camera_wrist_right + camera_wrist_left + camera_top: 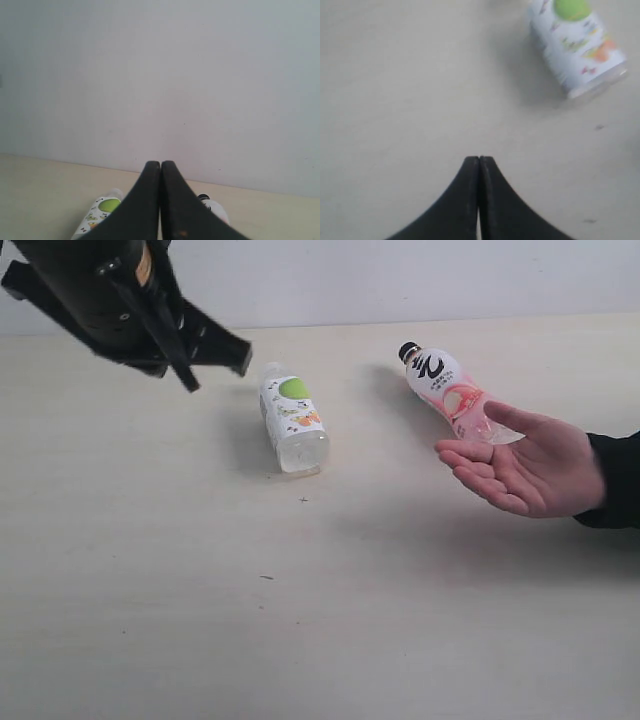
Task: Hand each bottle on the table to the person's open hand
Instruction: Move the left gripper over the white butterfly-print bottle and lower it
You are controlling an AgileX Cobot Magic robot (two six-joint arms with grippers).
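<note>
Two bottles lie on the table (150,570). A white-capped one with a green-lime label (293,423) lies left of centre, and it also shows in the left wrist view (577,45) and the right wrist view (97,212). The black-capped pink bottle (447,388) (216,209) lies further right, its base just behind the person's open hand (525,465), which is palm up with a dark sleeve. My left gripper (188,380) (479,159) hangs shut and empty above the table, left of the green-lime bottle. My right gripper (160,164) is shut and empty and does not show in the exterior view. No other bottles are in view.
A pale wall (400,280) runs along the table's far edge. A few tiny dark specks (303,500) mark the tabletop in front of the green-lime bottle. The left arm's black body (90,290) fills the upper left corner.
</note>
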